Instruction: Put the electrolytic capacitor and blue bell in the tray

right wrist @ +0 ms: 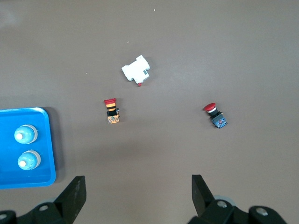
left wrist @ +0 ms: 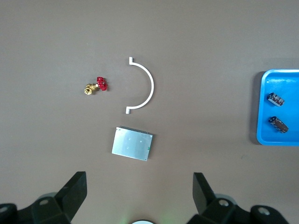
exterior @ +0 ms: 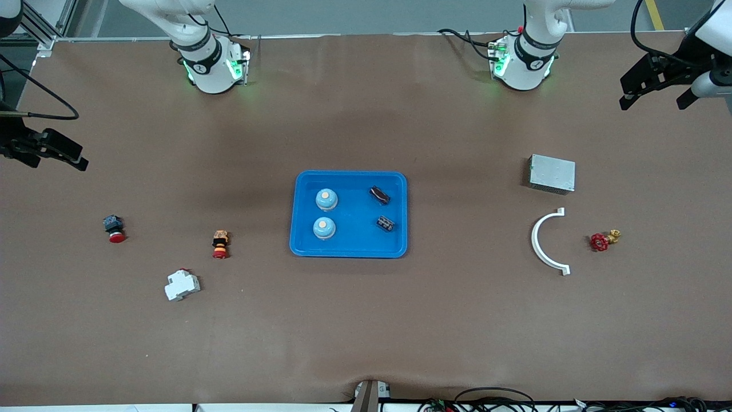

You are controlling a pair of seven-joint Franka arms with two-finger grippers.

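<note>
Nearest my front camera I see a white DIN-rail breaker (exterior: 182, 285) lying toward the right arm's end of the table (exterior: 366, 332). A little farther from the camera sit two push-button switches: one with an orange body and red cap (exterior: 220, 244), and one with a blue-grey body and red mushroom cap (exterior: 114, 228) closer to the table's end. Toward the left arm's end, a white half-ring bracket (exterior: 543, 240) lies beside a small brass valve with a red handwheel (exterior: 604, 240).

In the middle of the table rests the blue tray (exterior: 349, 249). Inside it I count two blue bells (exterior: 324, 228) (exterior: 326, 199), one nearer the camera than the other, both on the side toward the right arm's end. Two dark electrolytic capacitors (exterior: 385, 223) (exterior: 380, 194) lie on their sides in the tray's other half, apart from each other and from the bells.

Farther still, a grey metal box (exterior: 552, 173) sits flat toward the left arm's end, near the bracket's upper tip.

The right end effector (exterior: 51, 150) hangs over the table's edge at its own end, fingers (right wrist: 74, 196) spread wide and empty. The left end effector (exterior: 657, 86) hangs over the table at its end, fingers (left wrist: 203, 191) likewise apart, holding nothing. Both arms wait.
</note>
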